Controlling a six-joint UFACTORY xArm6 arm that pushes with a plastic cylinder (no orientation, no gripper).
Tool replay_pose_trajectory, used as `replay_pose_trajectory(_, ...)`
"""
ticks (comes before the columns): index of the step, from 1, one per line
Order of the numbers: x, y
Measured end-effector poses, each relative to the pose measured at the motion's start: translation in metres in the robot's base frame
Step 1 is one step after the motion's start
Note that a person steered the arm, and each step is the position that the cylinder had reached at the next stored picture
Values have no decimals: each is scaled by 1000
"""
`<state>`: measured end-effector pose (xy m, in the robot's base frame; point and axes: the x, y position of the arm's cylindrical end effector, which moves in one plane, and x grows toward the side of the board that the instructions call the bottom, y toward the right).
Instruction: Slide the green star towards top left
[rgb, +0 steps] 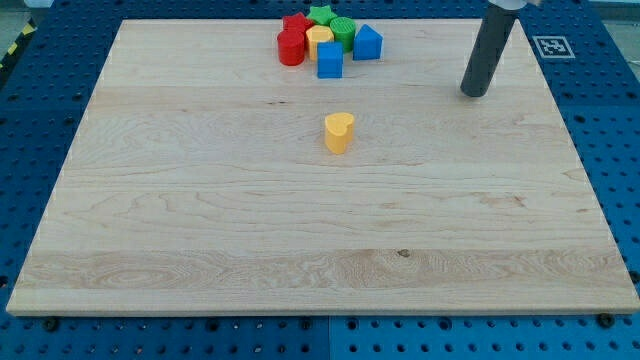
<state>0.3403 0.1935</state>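
**Green star still in the cluster, rod standing well off**

The pale wooden bench (200, 230) carries a tight cluster of small blocks near its 12 o'clock edge. The green star-shaped block (321, 14) sits at the very top of that cluster, touching or nearly touching the red star-shaped block (294, 22) at its 9 o'clock side, with a green round ribbed block (343, 30) just at its 4 o'clock. Below them are a yellow block (319, 38), shape unclear, a red cylinder (291, 49), a blue block with a peaked top (368, 42) and a blue cube (330, 61). A yellow heart-shaped block (339, 132) stands alone near the bench centre.

The tool here is a plain dark rod with nothing that opens or closes and nothing held. My tip (475, 94) rests on the wood well apart from the cluster, at roughly 4 o'clock from the green star.

Judging by this layout, the task looks barely begun: the star is not separated from its neighbours. What is left is to bring my tip round to the star's 4 o'clock side, where the green round block crowds it, and push toward 10 o'clock; the red star lies close to that path and may be carried along.

A black-and-white square marker (552, 46) lies on the blue perforated surface (40, 120) beyond the bench; no readable writing or brand shows.
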Motion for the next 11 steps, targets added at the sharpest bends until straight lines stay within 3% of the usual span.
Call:
replay_pose_trajectory(4,-149,-61)
replay_pose_trajectory(5,-149,-74)
replay_pose_trajectory(8,-148,-188)
replay_pose_trajectory(11,-146,-243)
